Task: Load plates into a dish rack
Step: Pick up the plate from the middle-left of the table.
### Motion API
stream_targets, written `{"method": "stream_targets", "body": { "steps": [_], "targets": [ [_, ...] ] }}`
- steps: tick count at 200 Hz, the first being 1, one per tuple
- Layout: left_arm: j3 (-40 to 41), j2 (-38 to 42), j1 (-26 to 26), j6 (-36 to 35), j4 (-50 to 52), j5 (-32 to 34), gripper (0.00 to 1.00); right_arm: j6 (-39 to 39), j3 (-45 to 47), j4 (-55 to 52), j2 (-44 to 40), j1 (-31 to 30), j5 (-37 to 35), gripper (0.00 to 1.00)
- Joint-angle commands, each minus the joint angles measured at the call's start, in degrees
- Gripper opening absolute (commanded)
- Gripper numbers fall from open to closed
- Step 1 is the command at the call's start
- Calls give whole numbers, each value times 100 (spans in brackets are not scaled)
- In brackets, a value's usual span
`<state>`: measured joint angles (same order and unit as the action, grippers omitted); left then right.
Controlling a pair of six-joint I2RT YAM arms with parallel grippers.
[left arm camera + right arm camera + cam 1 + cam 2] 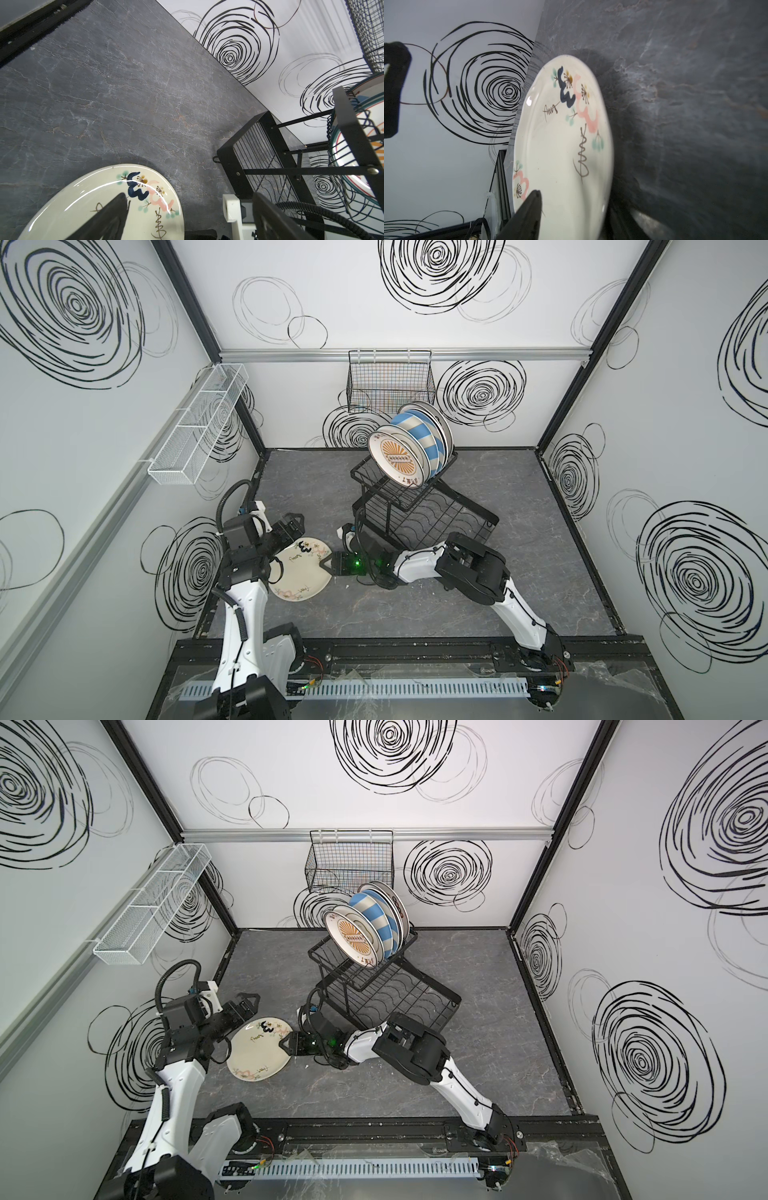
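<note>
1. Resting at the front-left part of the grey marbled tabletop, a round cream ceramic plate with brown script and pink and navy flower marks sits between the two arms. I cannot tell whether it lies flat or is tipped up.
2. The right pincer meets this plate's rim on the side nearest the rack. In the right wrist view one black finger lies over the plate's face and the other shows dark beneath the rim, so the jaws straddle the edge. I cannot tell whether they squeeze it.
3. The left pincer is at the plate's far edge with its jaws apart. In the left wrist view one finger hangs over the plate's face, and contact is unclear.
4. The large black wire two-tier dish rack stands mid-tabletop, toward the back, near the right arm's wrist.
5. Its raised upper basket holds plates on edge, leaning. A white plate with an orange sunburst is in front, a blue-and-white striped plate is just behind, and more plates follow behind that.
6. A black fine-mesh basket hangs on the back wall and a long white mesh tray on the left wall.
</note>
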<state>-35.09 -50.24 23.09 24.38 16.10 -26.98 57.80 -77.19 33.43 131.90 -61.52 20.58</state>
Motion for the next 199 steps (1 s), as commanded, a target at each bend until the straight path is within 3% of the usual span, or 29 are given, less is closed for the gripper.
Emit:
{"method": "stream_targets", "body": {
  "steps": [1, 44, 81, 118, 199],
  "targets": [
    [55, 93, 57, -82, -265, -48, 96, 65, -39, -449, 322, 41, 8, 45],
    [74, 163, 64, -83, -274, -46, 96, -5, -203, -688, 399, 85, -2, 20],
    [73, 150, 64, -91, -282, -71, 96, -147, -127, -844, 210, 131, -202, 16],
    [59, 217, 71, -91, -274, -14, 96, -370, -101, -1090, -74, 122, -446, 0],
    [-462, 360, 90, 252, -3, -486, 96, -1421, 449, -1989, -2010, 62, -1565, 0]
  ]
}}
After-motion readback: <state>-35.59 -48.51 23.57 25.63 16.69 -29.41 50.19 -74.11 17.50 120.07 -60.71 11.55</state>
